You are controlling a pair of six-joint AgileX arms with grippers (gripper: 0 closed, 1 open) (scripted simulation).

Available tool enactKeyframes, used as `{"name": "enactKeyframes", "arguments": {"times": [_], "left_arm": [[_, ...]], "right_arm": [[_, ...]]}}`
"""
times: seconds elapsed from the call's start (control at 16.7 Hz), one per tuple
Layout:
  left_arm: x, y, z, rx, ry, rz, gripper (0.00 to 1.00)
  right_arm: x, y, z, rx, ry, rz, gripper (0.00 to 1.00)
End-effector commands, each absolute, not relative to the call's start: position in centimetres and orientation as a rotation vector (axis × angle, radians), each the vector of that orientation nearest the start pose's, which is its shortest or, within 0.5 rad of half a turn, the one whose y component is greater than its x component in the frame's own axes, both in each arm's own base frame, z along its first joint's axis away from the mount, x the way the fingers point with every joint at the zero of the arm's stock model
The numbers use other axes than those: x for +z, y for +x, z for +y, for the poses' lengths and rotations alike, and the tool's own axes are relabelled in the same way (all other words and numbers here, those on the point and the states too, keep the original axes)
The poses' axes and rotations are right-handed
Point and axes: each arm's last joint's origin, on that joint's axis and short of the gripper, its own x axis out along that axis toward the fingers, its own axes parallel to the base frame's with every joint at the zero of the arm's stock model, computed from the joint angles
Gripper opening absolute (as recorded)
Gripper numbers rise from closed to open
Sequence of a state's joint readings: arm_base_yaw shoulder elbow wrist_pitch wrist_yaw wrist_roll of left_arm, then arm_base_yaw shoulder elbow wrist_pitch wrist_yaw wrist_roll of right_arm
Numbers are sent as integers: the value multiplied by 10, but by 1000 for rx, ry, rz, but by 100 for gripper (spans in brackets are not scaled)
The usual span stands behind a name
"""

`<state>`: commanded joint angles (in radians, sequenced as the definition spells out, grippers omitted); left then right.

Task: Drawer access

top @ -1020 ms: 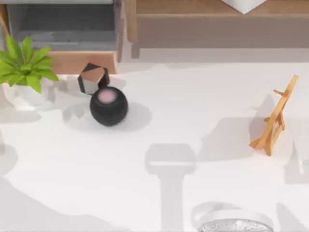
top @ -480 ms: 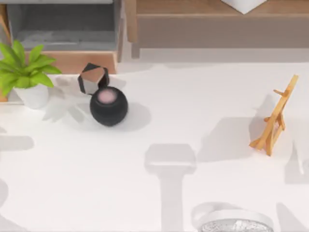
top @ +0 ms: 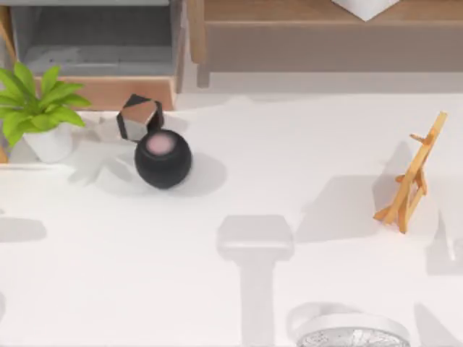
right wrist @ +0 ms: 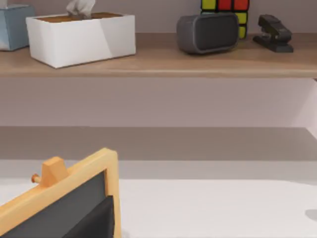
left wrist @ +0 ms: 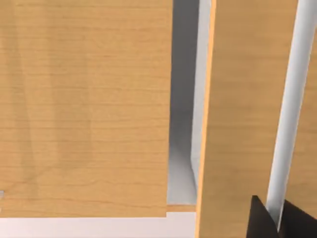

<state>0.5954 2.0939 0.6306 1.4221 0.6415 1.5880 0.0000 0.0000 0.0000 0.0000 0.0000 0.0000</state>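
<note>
Left gripper (left wrist: 277, 223): dark tips close against tan wooden panels (left wrist: 84, 109); whether apart or together, I cannot tell.
Top view, drawer: grey-walled rectangular drawer with light tan wooden front (top: 108, 92) stands partly pulled out at the white table's (top: 239, 166) far left, behind the green potted plant (top: 43, 116).
Changed: plant nudged slightly; left-edge shadows have shrunk.
Meaning: access looks still under way.
Right wrist view: right arm parked behind the wooden-framed blackboard easel (right wrist: 64, 203), facing the long brown shelf (right wrist: 158, 62).

Grey-walled drawer (top: 94, 36) with tan front, green potted plant (top: 36, 108), black round speaker (top: 163, 159).
</note>
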Motion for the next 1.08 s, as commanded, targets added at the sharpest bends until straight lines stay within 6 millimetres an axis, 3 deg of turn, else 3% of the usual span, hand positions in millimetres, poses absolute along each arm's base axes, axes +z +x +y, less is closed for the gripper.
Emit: {"name": "enactKeyframes", "arguments": {"times": [0.24, 0.54, 1.08], "left_arm": [[87, 250, 174, -37, 1554, 6, 0], [88, 245, 175, -34, 1556, 5, 0], [88, 245, 175, -34, 1556, 5, 68]], "right_arm": [[160, 106, -1, 0, 0, 0, 100], [160, 106, -1, 0, 0, 0, 100], [160, 106, -1, 0, 0, 0, 100]]}}
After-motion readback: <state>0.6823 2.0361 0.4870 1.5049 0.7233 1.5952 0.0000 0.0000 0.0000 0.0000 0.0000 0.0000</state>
